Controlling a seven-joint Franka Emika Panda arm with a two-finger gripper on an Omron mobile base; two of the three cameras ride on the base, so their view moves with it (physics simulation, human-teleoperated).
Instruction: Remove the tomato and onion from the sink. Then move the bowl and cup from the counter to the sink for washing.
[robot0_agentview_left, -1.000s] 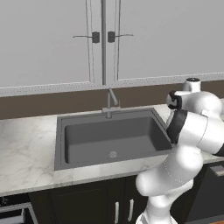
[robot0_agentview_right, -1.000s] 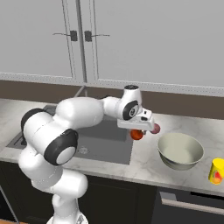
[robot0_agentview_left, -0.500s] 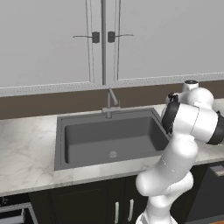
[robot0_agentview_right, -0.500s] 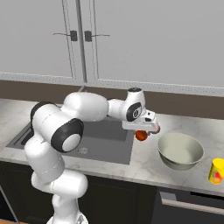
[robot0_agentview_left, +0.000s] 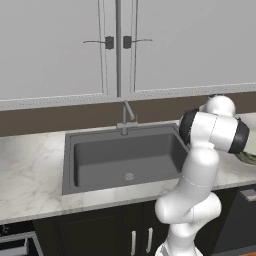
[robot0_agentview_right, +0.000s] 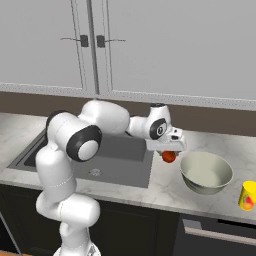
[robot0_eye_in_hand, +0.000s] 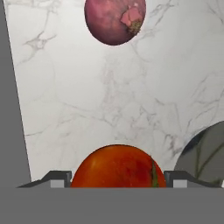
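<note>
One tomato (robot0_eye_in_hand: 117, 166), gripped between the wide-set fingers of the gripper (robot0_agentview_right: 169, 154), hanging over the counter (robot0_agentview_right: 165, 185) just right of the sink (robot0_agentview_left: 125, 157). One onion (robot0_eye_in_hand: 115, 19) lying on the marble at 12 o'clock in the hand view. One bowl (robot0_agentview_right: 206, 172) at 3 o'clock of the tomato, one yellow cup (robot0_agentview_right: 248, 195) further right, red mark unreadable. White wall cabinets above, dark ones below.
</note>
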